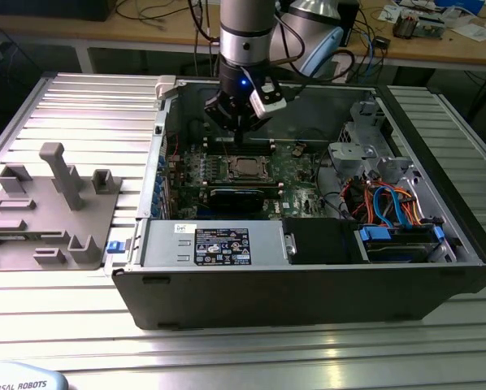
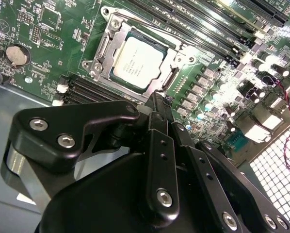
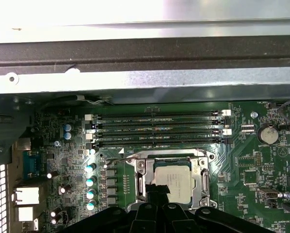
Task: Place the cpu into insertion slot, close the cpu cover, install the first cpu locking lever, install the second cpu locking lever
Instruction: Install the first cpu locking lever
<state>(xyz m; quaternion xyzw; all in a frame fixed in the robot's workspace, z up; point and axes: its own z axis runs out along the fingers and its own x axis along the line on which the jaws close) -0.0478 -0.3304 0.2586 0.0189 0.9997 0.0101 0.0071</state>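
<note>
The cpu (image 2: 137, 60) (image 3: 174, 184) (image 1: 245, 168) lies flat in the insertion slot (image 2: 165, 82) on the green motherboard, silver top up. The cpu cover (image 2: 100, 52) (image 3: 140, 177) lies down around it, framing the chip. My gripper (image 2: 157, 101) (image 3: 157, 190) (image 1: 238, 136) hangs just above the socket's edge. Its black fingers are shut together with nothing between them. In the first wrist view the fingertips overlap one corner of the chip. I cannot tell whether they touch anything. A thin wire lever (image 3: 117, 158) runs beside the socket.
The motherboard (image 1: 296, 166) sits deep in an open computer case (image 1: 308, 284) with tall walls. Memory slots (image 3: 157, 128) lie beside the socket, and a coin battery (image 3: 267, 134) past them. Drive bays and orange and blue cables (image 1: 389, 203) are on the exterior view's right. A grey fixture (image 1: 52, 211) stands outside the case.
</note>
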